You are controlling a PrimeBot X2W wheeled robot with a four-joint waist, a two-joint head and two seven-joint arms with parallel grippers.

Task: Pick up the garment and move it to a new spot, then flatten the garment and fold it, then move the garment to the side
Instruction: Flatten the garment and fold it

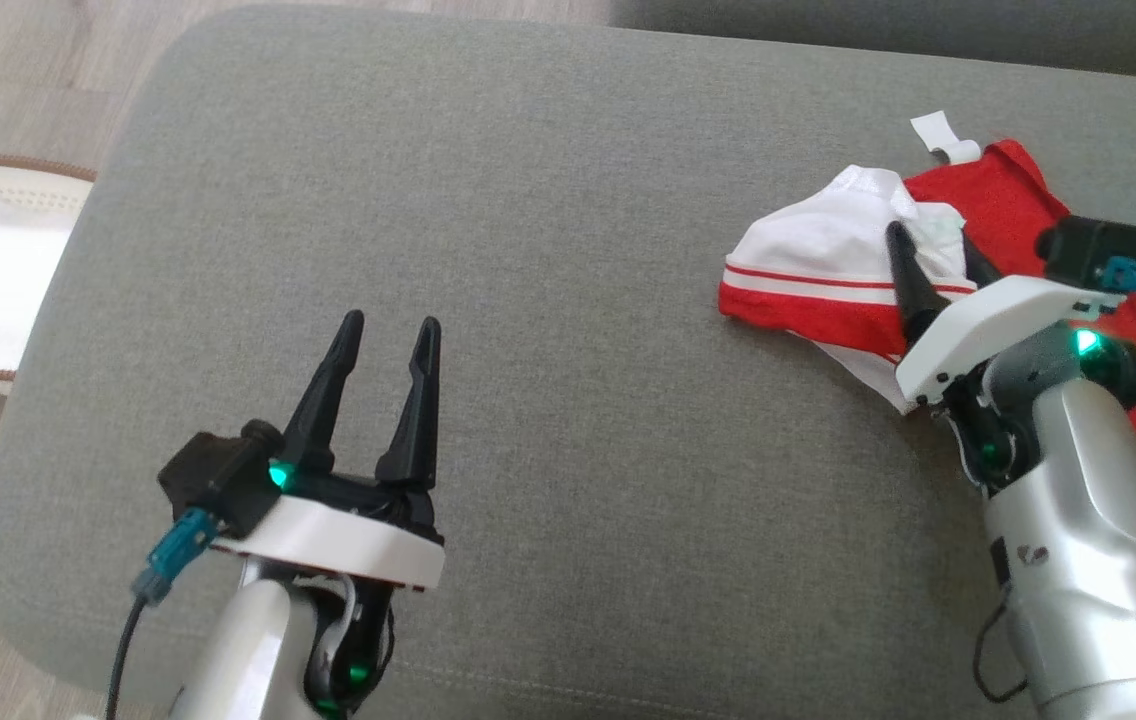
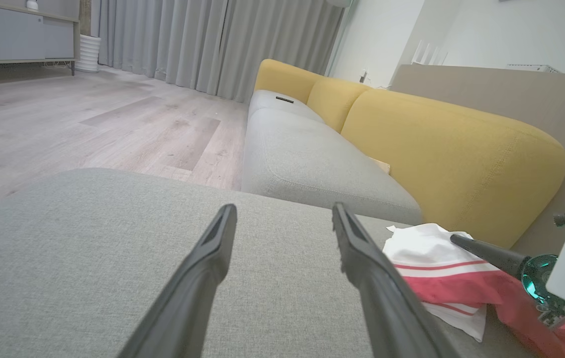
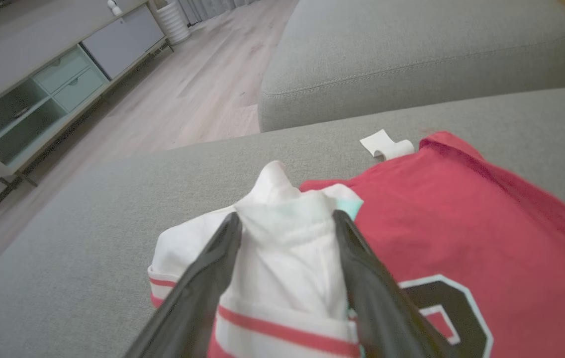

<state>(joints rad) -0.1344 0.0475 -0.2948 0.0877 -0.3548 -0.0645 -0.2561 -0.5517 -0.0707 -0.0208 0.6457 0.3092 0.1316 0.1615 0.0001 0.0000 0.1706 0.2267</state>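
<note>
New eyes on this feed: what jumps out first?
The red-and-white garment lies crumpled at the right of the grey cushion, with the right gripper straddling its raised white fold, jaws apart. Next comes the left gripper, open over bare cushion at lower left. In the left wrist view, the yellow sofa back stands out behind.

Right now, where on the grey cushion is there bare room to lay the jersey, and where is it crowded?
Free: the wide bare stretch of grey cushion between the left gripper and the red and white jersey. Crowded: the right end, where that jersey lies bunched, the right gripper straddling its white fold.
</note>
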